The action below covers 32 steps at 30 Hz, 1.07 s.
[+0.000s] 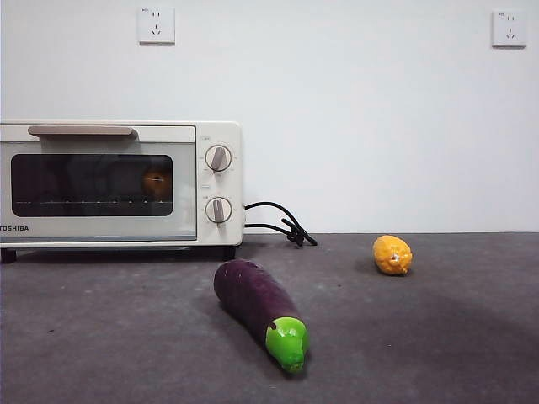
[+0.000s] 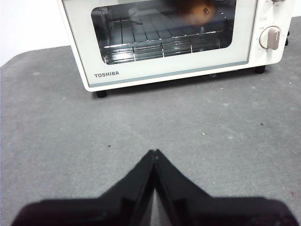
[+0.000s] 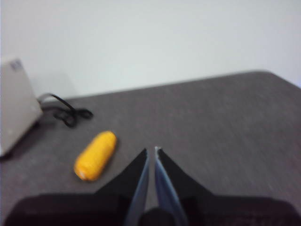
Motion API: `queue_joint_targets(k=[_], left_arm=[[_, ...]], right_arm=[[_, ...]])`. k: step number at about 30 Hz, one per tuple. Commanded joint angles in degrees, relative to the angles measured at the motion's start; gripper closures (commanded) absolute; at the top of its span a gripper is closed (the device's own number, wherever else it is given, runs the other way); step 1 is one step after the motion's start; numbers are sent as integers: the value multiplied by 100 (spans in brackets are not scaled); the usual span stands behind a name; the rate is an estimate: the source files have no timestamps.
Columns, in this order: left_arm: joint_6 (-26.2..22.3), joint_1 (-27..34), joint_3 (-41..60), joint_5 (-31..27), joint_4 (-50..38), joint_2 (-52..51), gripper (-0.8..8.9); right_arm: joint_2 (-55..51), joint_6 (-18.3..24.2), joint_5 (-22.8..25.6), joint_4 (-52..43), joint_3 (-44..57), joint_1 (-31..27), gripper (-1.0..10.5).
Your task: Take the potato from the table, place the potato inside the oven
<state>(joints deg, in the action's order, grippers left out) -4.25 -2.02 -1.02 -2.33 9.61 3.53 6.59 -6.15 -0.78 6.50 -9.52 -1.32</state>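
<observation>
The potato point(image 1: 157, 181) lies inside the cream-white oven point(image 1: 118, 183), dimly visible through the dark glass of the closed door; the left wrist view shows the potato point(image 2: 196, 10) on the wire rack behind the oven's point(image 2: 160, 70) glass. My left gripper point(image 2: 154, 153) hangs shut and empty over the bare table point(image 2: 70, 132) in front of the oven. My right gripper point(image 3: 151, 150) is shut and empty, held over the table point(image 3: 225, 122) near the yellow fruit. Neither arm shows in the front view.
A purple eggplant point(image 1: 259, 308) with a green tip lies in the middle foreground. A bumpy yellow-orange fruit point(image 1: 392, 254) sits to the right, also in the right wrist view point(image 3: 95, 155). The oven's black cord point(image 1: 282, 224) trails beside its right wall.
</observation>
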Motion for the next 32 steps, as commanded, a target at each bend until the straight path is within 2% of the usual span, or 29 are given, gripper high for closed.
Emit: queue_joint_targets(k=[1, 7, 12, 19, 32], left_arm=[[-22, 17, 59, 20, -28, -2, 818], [-22, 17, 59, 20, -28, -2, 818], [-22, 17, 59, 20, -28, 4, 818], [-22, 17, 59, 20, -26, 39, 818], [-24, 17, 59, 22, -26, 39, 817]], right_arm=[[-184, 61, 142, 212, 164, -90, 914], [-623, 83, 334, 518, 575, -105, 914], [-614, 101, 61, 540, 828, -105, 914], [-616, 647, 50, 518, 833, -105, 914], [-616, 638, 98, 468, 841, -90, 914]])
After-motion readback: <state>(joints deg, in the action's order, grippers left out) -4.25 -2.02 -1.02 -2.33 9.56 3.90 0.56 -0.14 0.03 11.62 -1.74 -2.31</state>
